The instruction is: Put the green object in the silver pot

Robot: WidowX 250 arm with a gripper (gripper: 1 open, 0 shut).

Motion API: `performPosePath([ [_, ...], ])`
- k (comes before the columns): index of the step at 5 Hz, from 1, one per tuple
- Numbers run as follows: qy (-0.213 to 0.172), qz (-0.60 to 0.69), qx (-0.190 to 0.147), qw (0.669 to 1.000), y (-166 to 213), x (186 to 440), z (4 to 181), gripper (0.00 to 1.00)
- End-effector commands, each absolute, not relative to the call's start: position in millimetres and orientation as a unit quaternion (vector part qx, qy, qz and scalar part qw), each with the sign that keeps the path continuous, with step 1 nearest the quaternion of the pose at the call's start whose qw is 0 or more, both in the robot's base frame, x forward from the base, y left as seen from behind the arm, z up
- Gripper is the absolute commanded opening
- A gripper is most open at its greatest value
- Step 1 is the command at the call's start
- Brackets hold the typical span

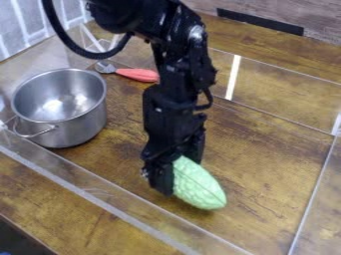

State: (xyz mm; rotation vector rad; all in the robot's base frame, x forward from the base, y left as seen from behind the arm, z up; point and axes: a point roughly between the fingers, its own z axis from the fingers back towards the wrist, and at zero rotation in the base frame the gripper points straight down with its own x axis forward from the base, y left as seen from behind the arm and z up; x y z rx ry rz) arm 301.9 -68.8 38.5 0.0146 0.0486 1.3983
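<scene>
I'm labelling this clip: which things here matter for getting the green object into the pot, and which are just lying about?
In the job: light green bumpy toy vegetable; shiny round steel pot; black gripper.
Lying about: red-handled tool; upright white strip.

Single camera: elevated, angled down across wooden table (286, 120), arm (170, 80) central, fairly close.

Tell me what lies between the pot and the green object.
In the camera view, bare wooden tabletop and the gripper separate the pot from the green object; the gripper is at the object's upper end.
</scene>
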Motion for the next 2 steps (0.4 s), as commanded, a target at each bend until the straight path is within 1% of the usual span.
performPosePath([
  [1, -0.004, 0.65, -0.025, 0.76, -80.1, 318.9, 64.4, 0.0],
  [2, -0.005, 0.658, -0.025, 0.753, -88.0, 324.9, 64.2, 0.0],
])
